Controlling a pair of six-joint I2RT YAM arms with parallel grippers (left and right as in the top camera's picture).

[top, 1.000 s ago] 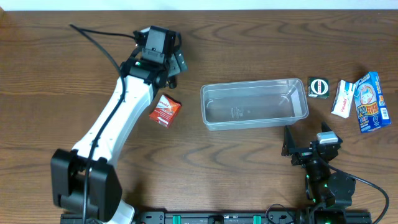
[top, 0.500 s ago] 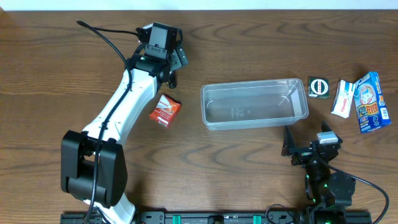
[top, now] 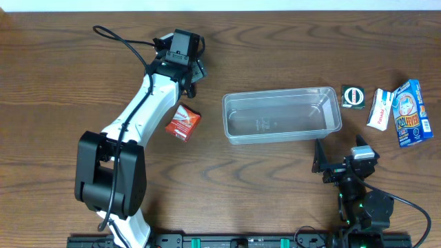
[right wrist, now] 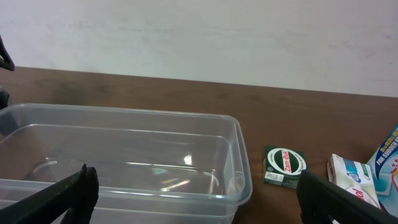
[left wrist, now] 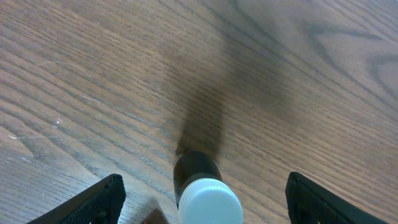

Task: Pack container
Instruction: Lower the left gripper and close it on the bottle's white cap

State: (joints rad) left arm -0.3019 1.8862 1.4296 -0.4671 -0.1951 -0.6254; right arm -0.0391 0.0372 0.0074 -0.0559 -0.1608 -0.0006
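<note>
The container (top: 281, 115) is a clear, shallow plastic bin at mid-table, with nothing in it; it also shows in the right wrist view (right wrist: 124, 130). A dark bottle with a white cap (left wrist: 210, 202) stands upright on the wood, between the wide-open fingers of my left gripper (left wrist: 204, 179), which do not touch it. In the overhead view my left gripper (top: 190, 74) is at the far left of the container and hides the bottle. My right gripper (top: 342, 160) is open and empty, near the container's front right corner (right wrist: 196, 177).
A red box (top: 182, 122) lies left of the container. Right of it lie a green box (top: 353, 96), a white box (top: 380, 108) and a blue box (top: 410, 112). The green box (right wrist: 285, 167) shows in the right wrist view.
My left arm has lowered its gripper a little. The right arm and all boxes have not moved.
</note>
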